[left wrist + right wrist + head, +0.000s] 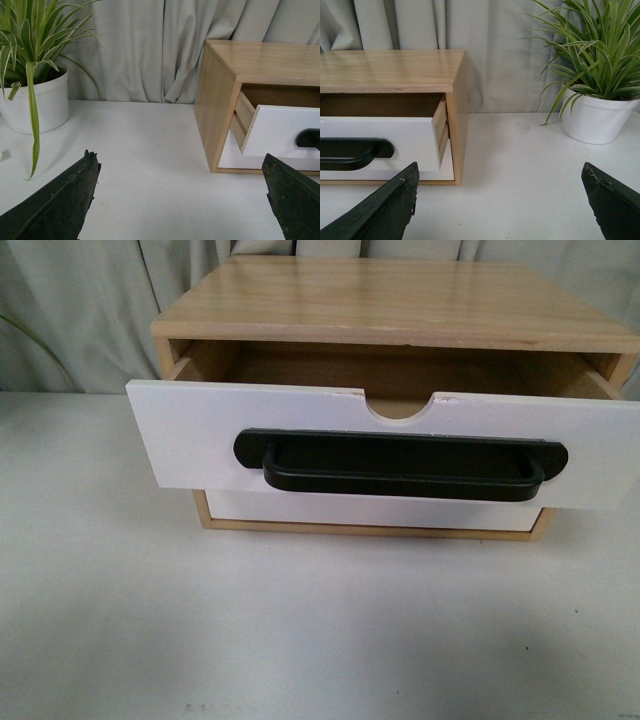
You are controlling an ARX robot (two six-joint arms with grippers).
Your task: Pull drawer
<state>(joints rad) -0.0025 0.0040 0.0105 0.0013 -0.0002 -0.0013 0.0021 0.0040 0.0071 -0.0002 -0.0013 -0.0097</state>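
Leaves of a striped spider plant (25, 45) spill from a white pot (37, 102) that my left wrist camera shows standing well to the left of the cabinet (220, 100), on the white table (150, 145) and in front of a pale curtain (145, 50). My left gripper (180, 200) hangs low over the table with its two dark fingers (60, 205) spread wide apart and nothing between them, off the cabinet's left side and touching neither it nor the pot. Moving right, the light wood cabinet sits at the middle of the table, and the drawer (400, 440) stands pulled well out of it: its white front juts forward past the cabinet's face, the wooden side walls show behind it, and I see into the open cavity above the half-round notch (400, 405) in its top edge. A long black bar handle (400, 468) runs across that front. Beneath it the plain white lower front (370, 512) stays flush in the frame. Further right, my right gripper (500, 200) is likewise splayed open and empty, low over the table beside the cabinet's right side, clear of the handle. Beyond it a second spider plant (595, 50) stands in its white pot (597, 120) near the curtain.
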